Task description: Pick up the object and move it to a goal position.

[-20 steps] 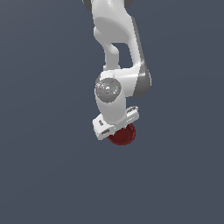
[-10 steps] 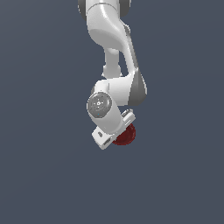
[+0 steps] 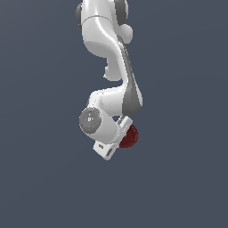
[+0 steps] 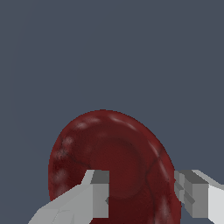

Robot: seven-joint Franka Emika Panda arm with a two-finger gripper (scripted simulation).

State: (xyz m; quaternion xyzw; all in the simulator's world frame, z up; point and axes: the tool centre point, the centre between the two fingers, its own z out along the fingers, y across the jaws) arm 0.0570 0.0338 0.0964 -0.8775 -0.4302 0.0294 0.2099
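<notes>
- Tool (image 4: 142,194): in the wrist view the two grey fingers (image 4: 98,192) stand on opposite sides of the dark red object (image 4: 109,153); one finger lies over the hollow inner face and the other against the outer rim, but the jaws are open, not closed on the object's wall; pinching the rim is the likely aim of this placement, since the body looks about as wide as the tool itself and would not fit between the fingers whole.
- Tool in the exterior view (image 3: 116,141): the white hand is tilted, with its flat end toward the lower part of the exterior view's left; the fingers themselves are hidden behind the hand and the object, so the state of the jaws can be read only from the wrist view.
- Object in the exterior view (image 3: 129,136): a small, dark red, rounded form with a finely mottled skin; it sits touching the hand on the exterior view's right, partly hidden by it.
- Arm (image 3: 109,58): the white links run down from the top of the exterior view to the wrist; the bent pose appears to serve a reach rather than a carrying move.
- Surface (image 3: 44,178): uniform grey-blue in both views; no shadow or contact line shows where the object rests on it.
- Goal: no marker is visible in either view; as a judgement, the grasp and the transfer both remain.
</notes>
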